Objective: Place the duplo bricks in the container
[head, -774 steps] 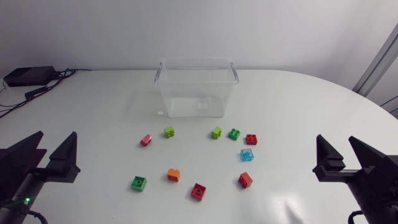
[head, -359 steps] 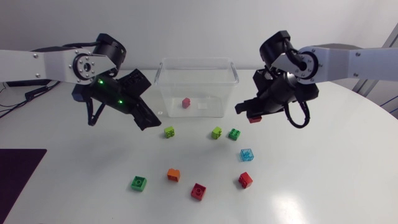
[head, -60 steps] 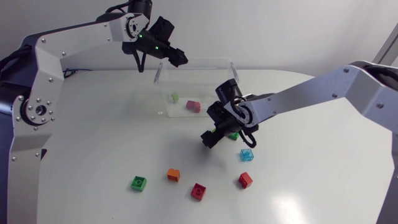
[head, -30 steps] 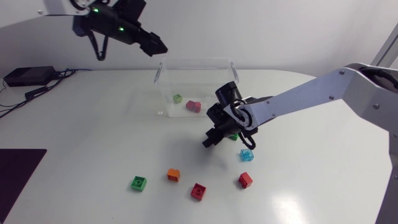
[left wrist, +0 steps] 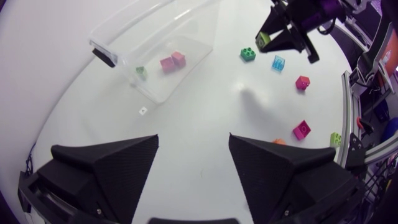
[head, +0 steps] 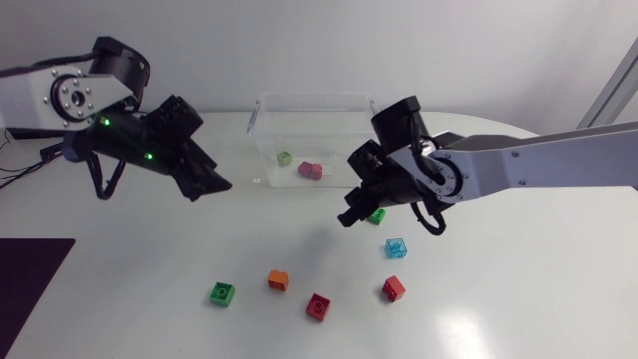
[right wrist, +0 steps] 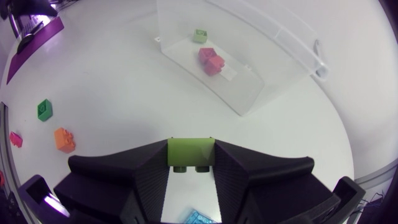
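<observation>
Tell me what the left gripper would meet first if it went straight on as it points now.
Most likely the bare table: the open left gripper tilts downward, and nothing lies straight ahead of it. The container stands off to one side. Depth is unclear.

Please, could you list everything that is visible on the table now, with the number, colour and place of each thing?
container: one, clear, far middle of the table
bricks inside the container: three, light green, pink, red, on its floor
lime brick: one, lime green, between the right gripper's fingers
dark green brick: one, on the table beside the right gripper
blue brick: one, clear light blue, nearer than the dark green brick
red bricks: two, near side
orange brick: one, near side
green brick: one, near side
left gripper: black, open, left of the container
right gripper: black, shut on the lime brick
</observation>
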